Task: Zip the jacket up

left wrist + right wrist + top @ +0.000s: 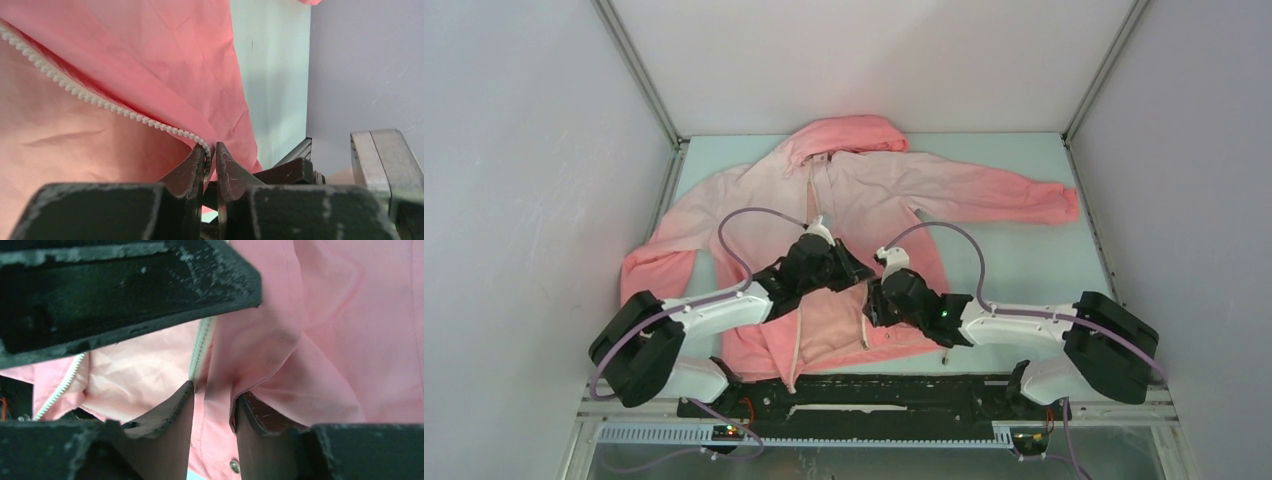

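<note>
**Soft pink jacket: hold it by the zipper edge**

The jacket (864, 190) lies spread out in the middle of the worktop (1014, 260). Its hood is at the far edge and its hem is at the near edge. Near the hem the front is open.

The cloth looks thin, soft and light. It will likely fold and bunch up if pushed, and it could slip out of a weak hold. The zipper (100, 102) has small white teeth on a firmer strip. That strip looks like the best place to hold.

The left jaws are pinched on the zipper edge. The right jaws stand partly apart with a fold of pink cloth between them, low on the jacket. I cannot tell if they grip it yet.
</note>
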`<action>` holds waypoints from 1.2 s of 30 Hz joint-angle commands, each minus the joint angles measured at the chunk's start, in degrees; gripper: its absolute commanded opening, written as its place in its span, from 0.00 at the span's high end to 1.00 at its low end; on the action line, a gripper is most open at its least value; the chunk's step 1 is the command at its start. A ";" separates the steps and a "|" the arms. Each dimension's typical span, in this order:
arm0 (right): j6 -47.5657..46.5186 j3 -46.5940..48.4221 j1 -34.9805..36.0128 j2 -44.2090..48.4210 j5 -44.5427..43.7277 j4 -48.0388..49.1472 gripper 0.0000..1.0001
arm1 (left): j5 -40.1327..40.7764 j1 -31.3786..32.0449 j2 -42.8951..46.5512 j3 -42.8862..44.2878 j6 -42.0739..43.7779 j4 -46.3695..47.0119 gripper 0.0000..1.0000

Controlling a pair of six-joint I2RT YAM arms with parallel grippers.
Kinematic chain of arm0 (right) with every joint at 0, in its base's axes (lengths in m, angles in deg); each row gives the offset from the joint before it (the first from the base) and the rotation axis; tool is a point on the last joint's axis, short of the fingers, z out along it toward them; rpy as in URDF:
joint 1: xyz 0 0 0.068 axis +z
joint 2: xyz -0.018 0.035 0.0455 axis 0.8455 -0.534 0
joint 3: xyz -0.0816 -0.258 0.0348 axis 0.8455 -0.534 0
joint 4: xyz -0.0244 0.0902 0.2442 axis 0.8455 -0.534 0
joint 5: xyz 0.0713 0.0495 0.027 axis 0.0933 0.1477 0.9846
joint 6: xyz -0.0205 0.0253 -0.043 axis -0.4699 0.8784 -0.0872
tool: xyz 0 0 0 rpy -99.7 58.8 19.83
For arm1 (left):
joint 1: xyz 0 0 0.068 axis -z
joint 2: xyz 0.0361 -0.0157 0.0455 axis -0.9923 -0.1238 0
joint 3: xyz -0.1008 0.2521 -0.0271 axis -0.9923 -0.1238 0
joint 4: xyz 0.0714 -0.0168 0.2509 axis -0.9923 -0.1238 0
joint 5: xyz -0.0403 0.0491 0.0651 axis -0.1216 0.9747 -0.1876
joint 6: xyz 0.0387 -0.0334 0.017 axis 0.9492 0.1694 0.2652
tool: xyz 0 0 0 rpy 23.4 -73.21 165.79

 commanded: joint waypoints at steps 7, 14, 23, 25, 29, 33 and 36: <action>-0.59 -1.98 -11.65 -1.29 24.57 14.55 0.96 | -7.79 -3.15 7.76 -6.62 4.99 6.84 0.22; 1.32 -4.22 -17.92 -2.99 38.89 21.40 1.00 | -13.70 -3.02 14.30 -18.49 3.61 12.00 0.15; 3.53 -7.30 -22.44 -3.02 47.71 27.08 1.00 | -23.98 -3.03 5.15 -12.15 14.04 7.54 0.32; 4.76 -8.12 -23.50 -2.99 49.24 28.84 1.00 | -25.60 -3.04 3.33 -12.38 12.95 10.30 0.41; 5.22 -8.63 -24.36 -2.16 49.75 29.81 1.00 | -29.31 -2.99 1.14 -13.46 9.54 18.35 0.57; 4.91 -8.60 -24.77 -1.00 48.88 26.77 0.95 | -31.67 -3.01 1.54 -12.54 7.56 22.04 0.87; 2.57 -7.78 -24.94 4.03 42.85 14.68 0.68 | -30.39 -2.98 3.41 -11.06 8.33 17.67 1.00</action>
